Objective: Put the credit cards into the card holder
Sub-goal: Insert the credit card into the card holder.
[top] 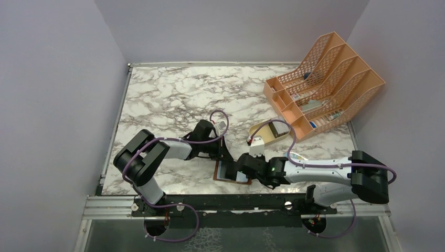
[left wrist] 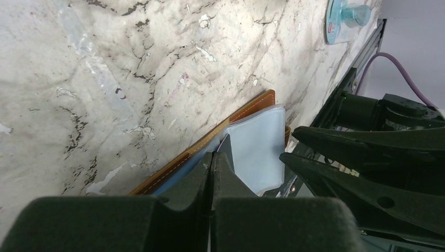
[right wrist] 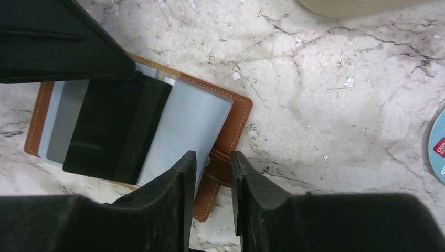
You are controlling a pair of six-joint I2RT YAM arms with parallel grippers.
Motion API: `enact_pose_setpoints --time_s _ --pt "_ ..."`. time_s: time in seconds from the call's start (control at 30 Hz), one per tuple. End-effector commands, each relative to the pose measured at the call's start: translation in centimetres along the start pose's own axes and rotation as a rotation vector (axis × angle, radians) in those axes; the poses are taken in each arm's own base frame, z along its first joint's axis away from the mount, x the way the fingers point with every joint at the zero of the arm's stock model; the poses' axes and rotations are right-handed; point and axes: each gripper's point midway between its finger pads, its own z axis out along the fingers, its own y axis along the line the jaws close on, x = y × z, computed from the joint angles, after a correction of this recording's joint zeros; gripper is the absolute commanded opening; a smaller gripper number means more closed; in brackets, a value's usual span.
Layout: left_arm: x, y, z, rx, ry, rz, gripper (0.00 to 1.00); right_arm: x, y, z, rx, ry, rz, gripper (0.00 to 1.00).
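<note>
The brown leather card holder (right wrist: 233,123) lies open near the table's front edge (top: 231,176), its clear sleeves (right wrist: 183,126) facing up. My left gripper (left wrist: 212,157) is shut on a dark card (right wrist: 115,126) and holds it slanted over the sleeves. That card shows edge-on in the left wrist view (left wrist: 226,146). A grey card (right wrist: 65,121) sits in the holder's left sleeve. My right gripper (right wrist: 212,168) is open by a narrow gap, low over the holder's strap tab (right wrist: 218,170) at its right edge. From above, the left gripper (top: 224,155) and the right gripper (top: 239,170) meet over the holder.
An orange mesh file rack (top: 325,79) stands at the back right. A tan oval tray (top: 270,134) lies just in front of it. A blue-and-clear packet (right wrist: 438,147) lies on the marble to the holder's right. Grey walls close in on three sides.
</note>
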Motion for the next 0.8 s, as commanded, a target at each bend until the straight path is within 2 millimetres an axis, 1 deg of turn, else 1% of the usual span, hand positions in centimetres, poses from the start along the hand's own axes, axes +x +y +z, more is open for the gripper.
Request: enact_pose_setpoints --time_s 0.0,0.2,0.37,0.57,0.67,0.77 --pt "0.9 2.4 0.2 -0.094 -0.003 -0.015 0.0 1.5 -0.8 0.6 0.036 0.046 0.001 0.29" --pt "0.8 2.1 0.1 -0.094 -0.021 -0.02 0.0 2.6 -1.1 1.3 0.047 0.061 0.0 0.25" --pt "0.8 1.6 0.6 -0.074 -0.034 -0.031 0.0 3.1 -1.2 1.7 0.056 0.07 0.0 0.23" --pt "0.7 1.2 1.0 -0.068 -0.041 -0.021 0.0 3.2 -0.9 1.8 0.046 0.076 -0.003 0.22" --pt "0.5 1.2 0.8 -0.074 -0.057 -0.019 0.0 3.3 -1.0 1.8 0.051 0.081 -0.004 0.22" --pt "0.2 1.3 0.4 -0.087 -0.089 -0.007 0.0 3.0 -1.3 1.5 0.062 0.077 -0.001 0.22"
